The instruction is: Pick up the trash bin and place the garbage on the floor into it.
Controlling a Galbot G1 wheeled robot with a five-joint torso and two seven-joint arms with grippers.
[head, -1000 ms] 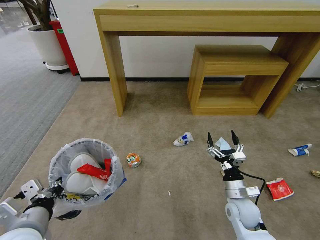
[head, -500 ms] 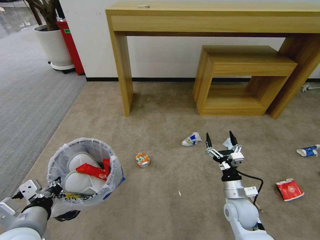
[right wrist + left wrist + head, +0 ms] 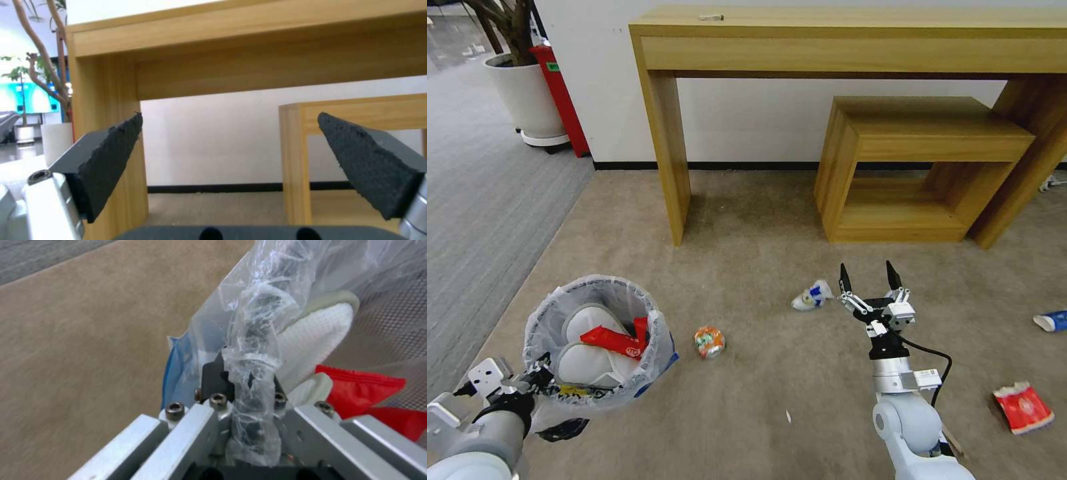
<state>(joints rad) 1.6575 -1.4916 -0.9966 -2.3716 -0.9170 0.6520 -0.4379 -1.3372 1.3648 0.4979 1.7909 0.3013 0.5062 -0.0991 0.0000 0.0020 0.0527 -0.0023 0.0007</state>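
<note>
Here, at lower left, our left tool (image 3: 537, 380) clenches the crinkly bag rim of the trash bin (image 3: 597, 343); our right tool (image 3: 868, 277), spread wide and holding nothing, hovers over the short-pile floor (image 3: 747, 267).

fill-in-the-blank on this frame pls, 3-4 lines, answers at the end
1. The left gripper is shut on the rim of the ____, which already holds white slippers.
2. The right gripper hangs over the floor with its jaws ____.
3. The crushed can lies on the floor between the bin and the ____ gripper.
4. The red wrapper lies on the robot's ____ side.

Missing words: trash bin; open; right; right
</note>
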